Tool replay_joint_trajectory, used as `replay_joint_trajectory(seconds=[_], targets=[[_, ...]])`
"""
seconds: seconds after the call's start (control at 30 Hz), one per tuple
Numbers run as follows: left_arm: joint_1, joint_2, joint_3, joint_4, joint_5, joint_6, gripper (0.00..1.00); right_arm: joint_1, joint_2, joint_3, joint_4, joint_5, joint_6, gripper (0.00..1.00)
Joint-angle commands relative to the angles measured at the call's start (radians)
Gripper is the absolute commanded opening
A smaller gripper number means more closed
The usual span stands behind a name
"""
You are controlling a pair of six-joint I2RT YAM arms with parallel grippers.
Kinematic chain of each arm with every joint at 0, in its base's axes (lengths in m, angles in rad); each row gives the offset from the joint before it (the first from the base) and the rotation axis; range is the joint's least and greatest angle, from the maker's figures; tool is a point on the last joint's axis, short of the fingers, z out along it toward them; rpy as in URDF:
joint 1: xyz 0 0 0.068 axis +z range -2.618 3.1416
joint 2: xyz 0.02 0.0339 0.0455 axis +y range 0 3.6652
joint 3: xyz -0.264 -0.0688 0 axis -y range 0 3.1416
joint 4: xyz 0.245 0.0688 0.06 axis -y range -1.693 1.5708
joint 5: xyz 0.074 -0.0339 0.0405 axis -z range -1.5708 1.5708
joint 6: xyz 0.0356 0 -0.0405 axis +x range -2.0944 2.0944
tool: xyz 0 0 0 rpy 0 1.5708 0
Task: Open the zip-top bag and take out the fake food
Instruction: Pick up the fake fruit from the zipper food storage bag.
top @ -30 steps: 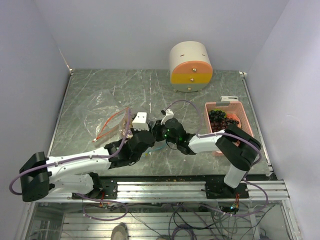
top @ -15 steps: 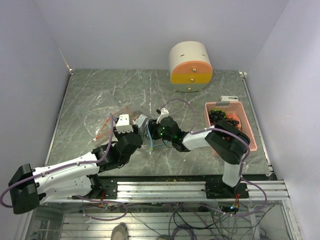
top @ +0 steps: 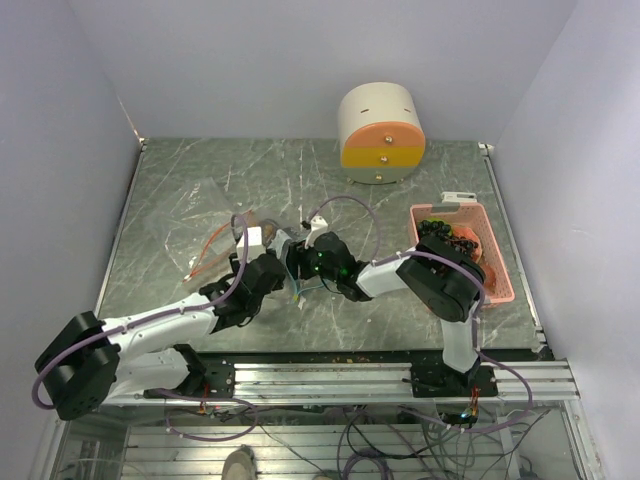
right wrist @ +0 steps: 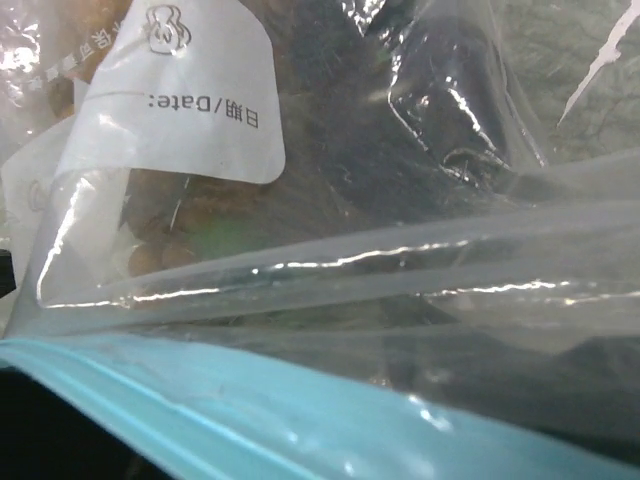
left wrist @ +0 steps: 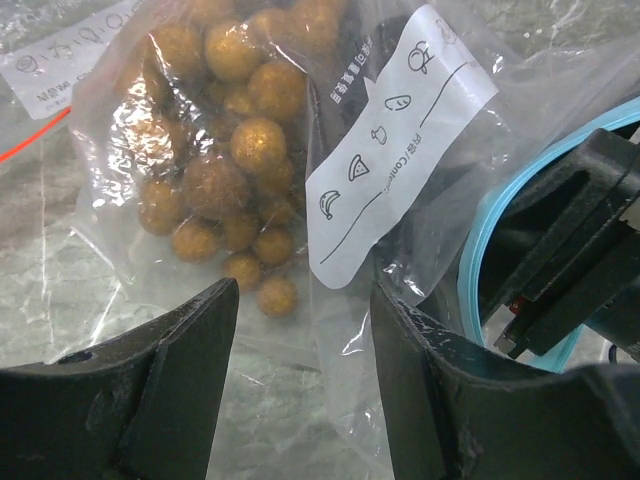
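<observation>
Table [top: 400, 310]: grey-green stone-look slab, pale veins, smooth.
Bag [left wrist: 440, 250]: thin clear film, creased and glossy; on the table at centre, between the two tools.
Zip strip [right wrist: 200, 400]: pale blue band along the bag mouth, curved into a loop in the left wrist view; sealed or parted not readable.
Label [left wrist: 390, 150]: white printed patch with small food icons; date field legible in the right wrist view.
Tan grapes [left wrist: 225, 150]: cluster of small matte yellow-brown balls inside the bag, blurred by film.
Left tool [left wrist: 305, 300]: black matte fingers spread apart, bag film in the gap, nothing pinched.
Right tool [left wrist: 565, 250]: black angular body framed by the blue loop; fingers absent from its own wrist view, film against the lens; spread or closed cannot be told.
Basket [top: 497, 270]: pink perforated plastic, rectangular, right side of table, well apart from the bag.
Dark grapes [top: 437, 232]: purple-black cluster in the basket.
Red fruits [top: 468, 240]: reddish-orange round pieces beside them, partly hidden by the right arm.
Second bag [top: 205, 240]: clear film, red-orange zip line, flat, left of the tools.
</observation>
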Motion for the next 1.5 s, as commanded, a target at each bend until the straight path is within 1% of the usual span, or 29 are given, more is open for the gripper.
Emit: replay_joint_trajectory(seconds=[0.0, 0.17, 0.37, 0.53, 0.73, 0.87, 0.93, 1.13, 1.33, 1.47], targets=[[0.03, 0.04, -0.016, 0.093, 0.089, 0.016, 0.64, 0.002, 0.032, 0.0, 0.001, -0.028, -0.038, 0.51], [0.045, 0.055, -0.045, 0.13, 0.106, 0.015, 0.61, 0.002, 0.004, -0.034, 0.047, -0.062, -0.029, 0.3], [0.05, 0.04, -0.048, 0.129, 0.115, 0.017, 0.57, 0.0, -0.078, -0.083, 0.06, -0.025, -0.02, 0.0], [0.053, 0.024, -0.05, 0.121, 0.114, 0.02, 0.46, -0.001, -0.161, -0.13, 0.049, 0.016, -0.019, 0.0], [0.056, 0.003, -0.06, 0.14, 0.119, 0.031, 0.28, -0.017, -0.294, -0.228, 0.022, 0.072, -0.027, 0.0], [0.059, 0.013, -0.065, 0.154, 0.125, 0.03, 0.13, -0.031, -0.374, -0.269, -0.009, 0.091, -0.046, 0.0], [0.059, 0.022, -0.064, 0.155, 0.128, 0.029, 0.08, -0.034, -0.416, -0.287, -0.031, 0.099, -0.054, 0.0], [0.061, 0.027, -0.067, 0.164, 0.122, 0.026, 0.07, -0.064, -0.622, -0.367, -0.07, 0.106, -0.053, 0.0], [0.062, 0.053, -0.065, 0.188, 0.136, 0.017, 0.07, -0.11, -0.849, -0.41, -0.183, 0.116, -0.053, 0.0], [0.062, 0.065, -0.063, 0.199, 0.141, 0.013, 0.07, -0.132, -0.962, -0.424, -0.245, 0.118, -0.059, 0.0]])
